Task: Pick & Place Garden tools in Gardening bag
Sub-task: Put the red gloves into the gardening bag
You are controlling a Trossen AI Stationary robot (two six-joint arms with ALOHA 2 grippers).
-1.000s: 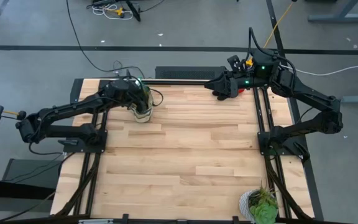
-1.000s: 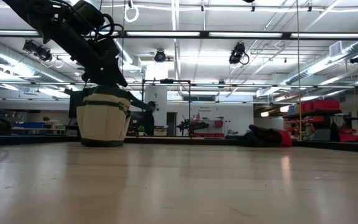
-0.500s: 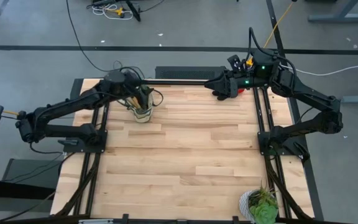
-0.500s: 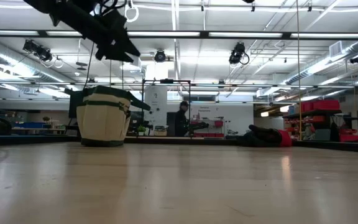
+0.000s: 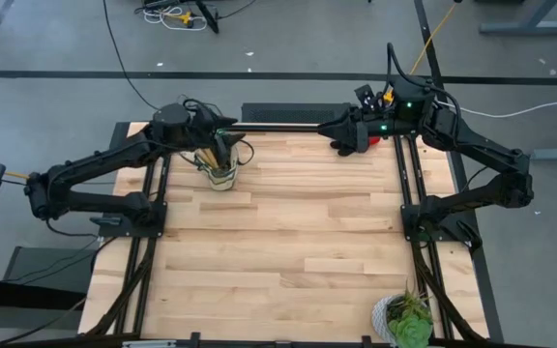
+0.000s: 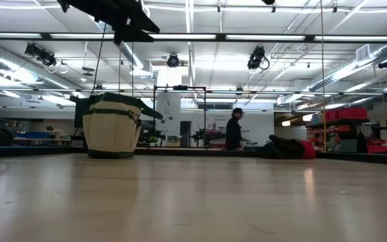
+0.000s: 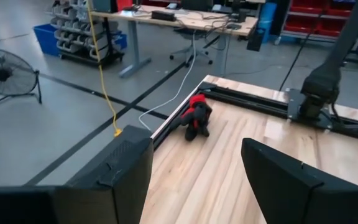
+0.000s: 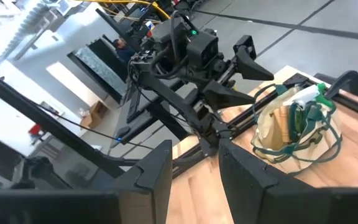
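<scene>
The beige gardening bag [image 5: 219, 172] stands upright on its base at the table's far left, also seen in the low view [image 6: 112, 128]. Wooden handles and a green piece stick up out of the bag [image 8: 294, 124]. My left gripper [image 5: 232, 136] hangs open and nearly level above the bag's far side, nothing between its fingers [image 7: 197, 180]. Red-and-black gloves [image 7: 194, 117] lie on the table's far right edge. My right gripper [image 5: 336, 135] hovers high over the gloves [image 5: 364, 145], mostly shut, nothing between its fingers [image 8: 194, 171].
A potted plant [image 5: 407, 319] stands at the near right corner. Black rails run along the table's far edge [image 5: 288, 126] and its right side [image 5: 409, 193]. A person [image 6: 234, 130] walks in the room behind the table.
My left gripper has risen out of the bag's mouth and drawn back toward the far edge, tipping from pointing down to nearly level. The bag has stayed where it was. The person in the room behind has walked toward the right.
</scene>
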